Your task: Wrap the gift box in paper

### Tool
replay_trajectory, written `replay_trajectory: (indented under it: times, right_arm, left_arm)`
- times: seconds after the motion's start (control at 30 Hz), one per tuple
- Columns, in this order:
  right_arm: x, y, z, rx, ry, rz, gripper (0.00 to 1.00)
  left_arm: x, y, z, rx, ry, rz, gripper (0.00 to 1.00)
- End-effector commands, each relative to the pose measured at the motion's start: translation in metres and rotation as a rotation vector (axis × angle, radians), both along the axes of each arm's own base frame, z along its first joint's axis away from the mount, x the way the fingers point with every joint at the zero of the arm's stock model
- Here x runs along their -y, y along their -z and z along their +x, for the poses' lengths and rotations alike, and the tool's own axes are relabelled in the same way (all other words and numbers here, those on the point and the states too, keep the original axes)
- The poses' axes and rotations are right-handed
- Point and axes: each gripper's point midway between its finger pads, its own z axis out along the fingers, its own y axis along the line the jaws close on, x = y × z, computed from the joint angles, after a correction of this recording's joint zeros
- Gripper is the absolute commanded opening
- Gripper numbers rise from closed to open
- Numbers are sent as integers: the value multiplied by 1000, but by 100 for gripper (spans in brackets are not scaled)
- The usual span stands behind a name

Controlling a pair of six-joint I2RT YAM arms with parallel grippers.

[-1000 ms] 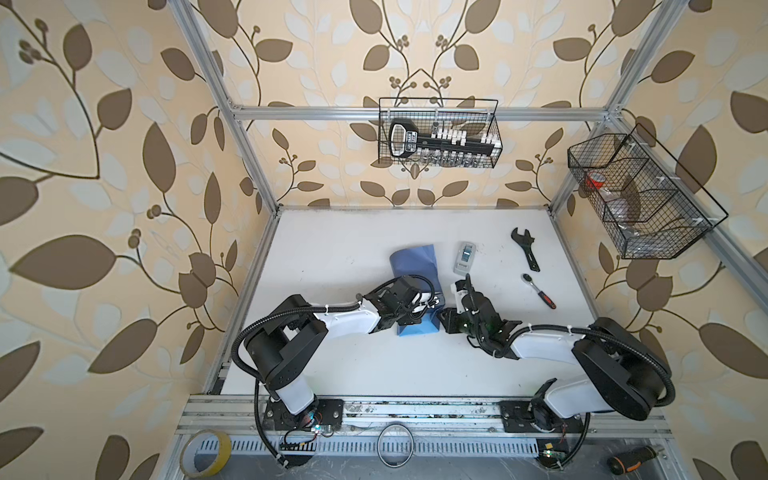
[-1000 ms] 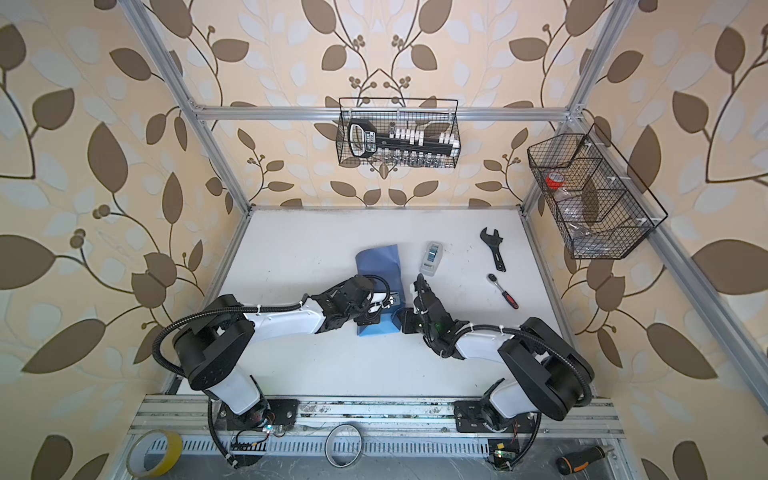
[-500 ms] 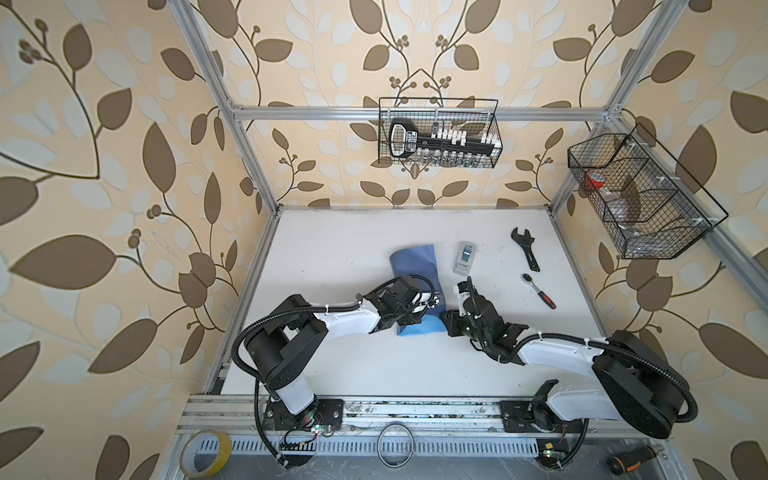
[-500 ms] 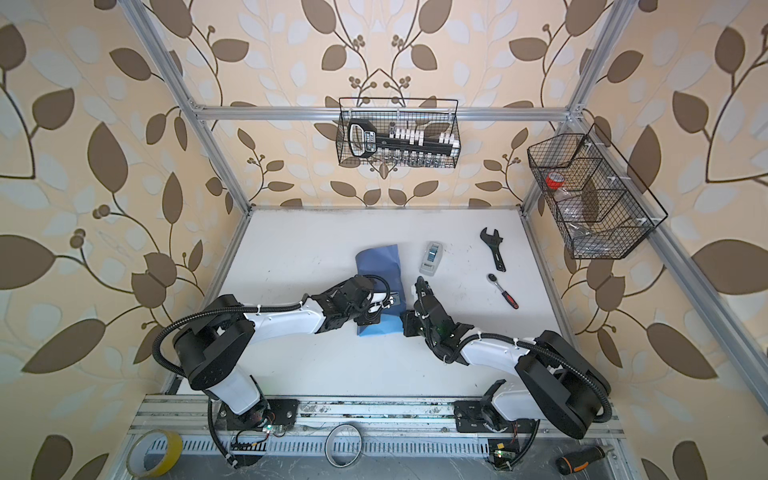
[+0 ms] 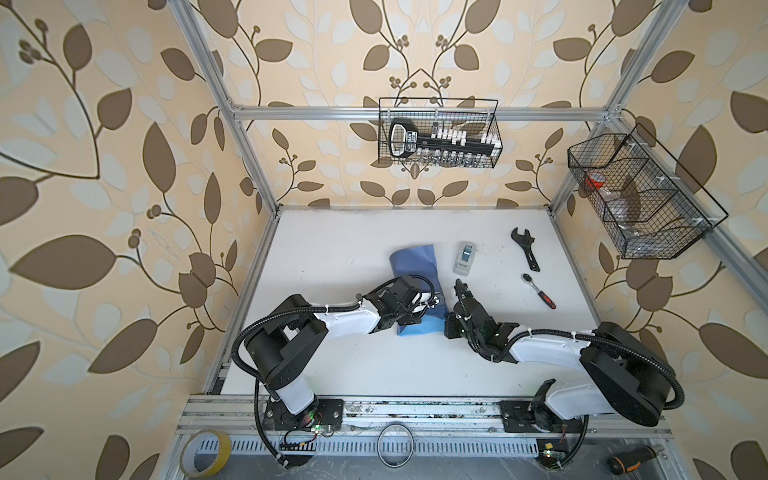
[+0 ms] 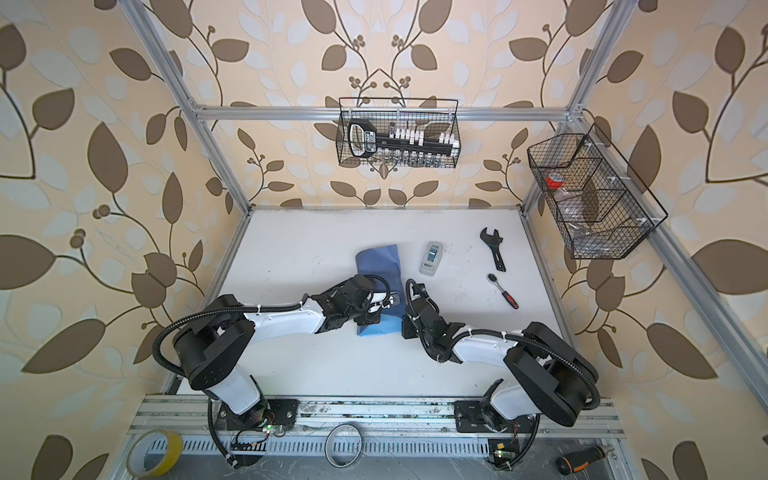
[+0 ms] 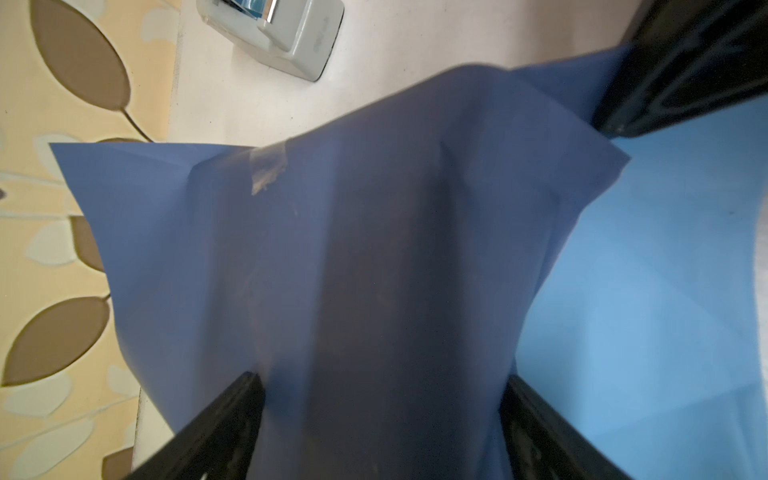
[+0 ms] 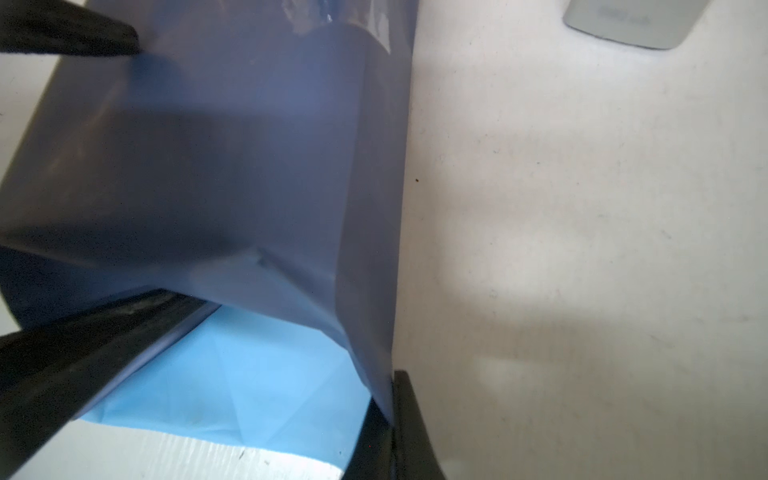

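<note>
A: Where's the paper [image 5: 413, 259]?
B: Centre of the table [image 5: 353, 374], draped over the gift box [image 7: 386, 291], a dark block beneath. My left gripper [image 7: 374, 386] reaches in from 9 o'clock, jaws wide, clamping it. My right gripper [image 8: 390, 399] pinches the sheet's 3 o'clock edge, closed tight.

Two arms [image 5: 345, 324] [image 5: 540, 349] and one table [image 5: 332, 249] are shown. One paper [image 5: 413, 259], one dispenser [image 5: 464, 257], one wrench [image 5: 525, 249] and one ratchet [image 5: 539, 290] are counted. Two baskets [image 5: 438, 99] [image 5: 665, 232], one tape roll [image 5: 224, 446], one ring [image 5: 379, 442] and one screwdriver [image 5: 633, 458] are also counted.
</note>
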Motion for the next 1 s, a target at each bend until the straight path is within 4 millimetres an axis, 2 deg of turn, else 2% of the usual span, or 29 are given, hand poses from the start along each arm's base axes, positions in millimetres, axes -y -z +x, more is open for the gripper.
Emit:
replay_trajectory:
  times: [0.0, 0.13, 0.3, 0.6, 0.8, 0.83, 0.97]
  right_arm:
    - [-6, -4, 5, 19, -13, -3, 3]
    - [-4, -2, -2, 11, -23, 15, 12]
    - [-1, -1, -8, 3, -26, 29, 16]
    - [2, 12, -8, -18, -26, 8, 0]
    - [-1, 6, -6, -6, -47, 20, 0]
    - [-2, 3, -6, -2, -56, 27, 1]
    - [-1, -4, -12, -6, -82, 60, 20]
  left_arm:
    - [-11, 18, -6, -35, 7, 83, 89]
    - [-11, 18, -6, -35, 6, 82, 89]
    - [-11, 18, -6, -34, 5, 84, 89]
    - [-11, 19, -5, -35, 5, 84, 89]
    - [-11, 18, -6, -34, 6, 84, 89]
    - [-11, 19, -6, -35, 6, 84, 89]
    - [-11, 19, -5, -34, 5, 86, 89]
